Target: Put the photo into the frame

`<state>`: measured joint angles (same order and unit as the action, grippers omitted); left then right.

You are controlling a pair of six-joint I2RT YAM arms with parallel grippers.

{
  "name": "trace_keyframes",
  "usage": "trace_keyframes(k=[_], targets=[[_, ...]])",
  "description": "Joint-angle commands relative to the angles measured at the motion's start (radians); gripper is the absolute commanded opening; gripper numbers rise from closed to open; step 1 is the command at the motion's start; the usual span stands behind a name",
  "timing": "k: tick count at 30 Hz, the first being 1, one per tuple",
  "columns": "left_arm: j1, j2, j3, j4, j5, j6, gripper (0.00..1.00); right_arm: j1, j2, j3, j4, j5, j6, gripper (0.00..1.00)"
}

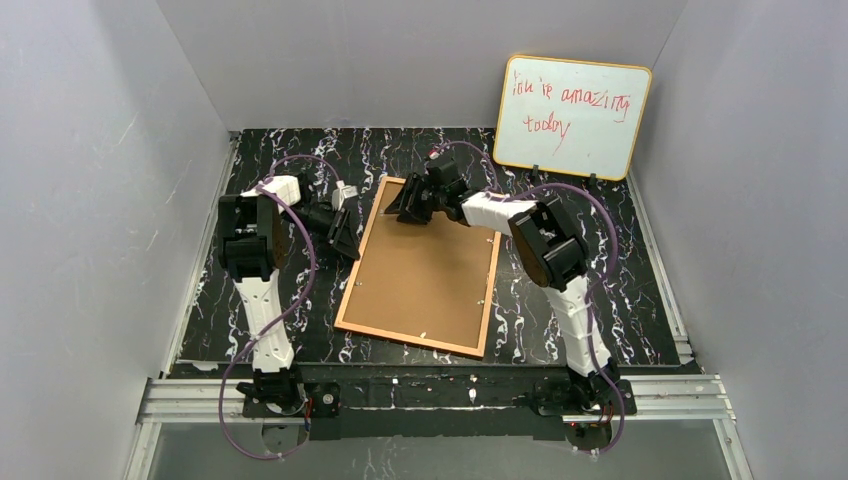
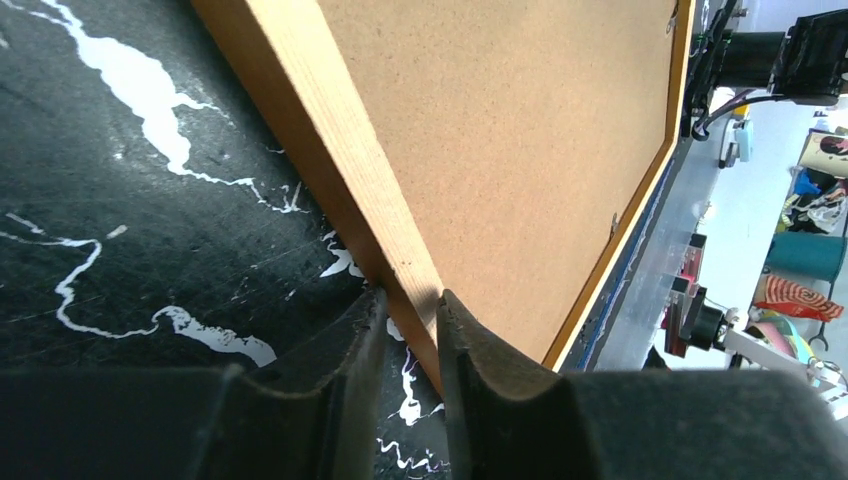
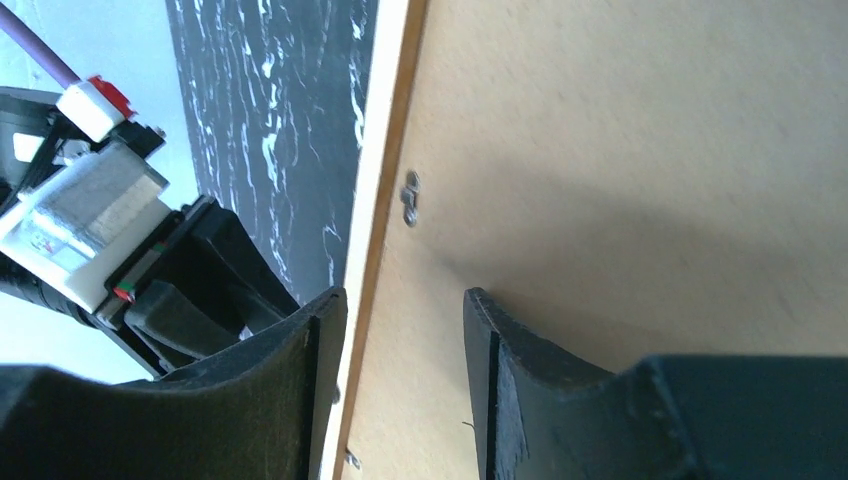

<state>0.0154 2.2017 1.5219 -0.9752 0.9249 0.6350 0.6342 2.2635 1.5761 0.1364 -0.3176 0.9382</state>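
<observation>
My left jaws (image 2: pixel 412 300) straddle the left rim of the frame (image 1: pixel 420 265), a smooth, pale wood strip that fills their narrow gap. I cannot tell whether they pinch it. The frame lies back up on the black, white-veined table (image 1: pixel 655 310), its rectangular backing board brown and grainy. My right jaws (image 3: pixel 405 295) stand released over the backing board, near a small metal clip (image 3: pixel 410 197). Beyond, a yellow-edged whiteboard (image 1: pixel 572 117) stands by the back wall.
</observation>
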Motion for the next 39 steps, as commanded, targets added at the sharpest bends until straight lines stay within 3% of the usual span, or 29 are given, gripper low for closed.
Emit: trace_keyframes(k=[1, 13, 39], targets=[[-0.001, 0.011, 0.013, 0.002, 0.038, -0.016, 0.21, 0.005, 0.086, 0.127, -0.045, -0.028, -0.027, 0.54], [-0.002, 0.021, -0.023, 0.012, 0.017, 0.008, 0.16, 0.005, 0.195, 0.241, -0.055, -0.036, -0.005, 0.49], [-0.034, 0.014, -0.041, 0.028, -0.022, 0.014, 0.13, 0.041, 0.255, 0.252, 0.008, -0.058, 0.091, 0.47]])
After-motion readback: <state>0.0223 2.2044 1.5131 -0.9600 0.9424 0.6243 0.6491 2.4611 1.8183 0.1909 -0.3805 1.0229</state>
